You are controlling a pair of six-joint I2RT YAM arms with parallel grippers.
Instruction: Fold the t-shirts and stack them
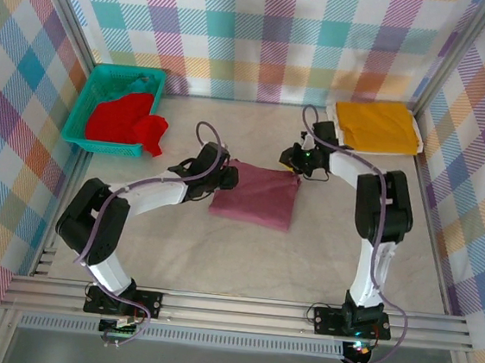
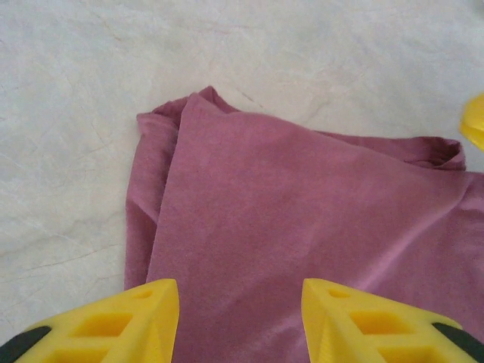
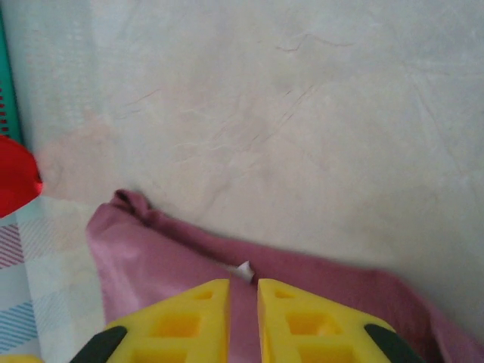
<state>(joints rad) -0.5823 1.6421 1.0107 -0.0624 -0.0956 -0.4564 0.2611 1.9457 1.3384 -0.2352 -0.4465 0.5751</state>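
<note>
A maroon t-shirt [image 1: 254,194] lies folded into a rectangle at mid-table. My left gripper [image 1: 227,177] hovers at its left edge, and in the left wrist view its fingers [image 2: 240,302] stand wide apart over the maroon cloth [image 2: 302,219] with nothing between them. My right gripper [image 1: 297,161] sits at the shirt's far right corner. Its fingers [image 3: 243,286] are parted by a narrow gap above the maroon hem [image 3: 151,257], just behind a small white tag [image 3: 243,270]. A folded yellow-orange t-shirt [image 1: 377,126] lies at the back right. A bright red t-shirt [image 1: 126,120] is bunched in the basket.
The teal plastic basket [image 1: 128,71] stands at the back left, with the red shirt spilling over its near right corner. Plaid walls close in the back and both sides. Bare marbled tabletop [image 1: 321,259] stretches in front of the maroon shirt.
</note>
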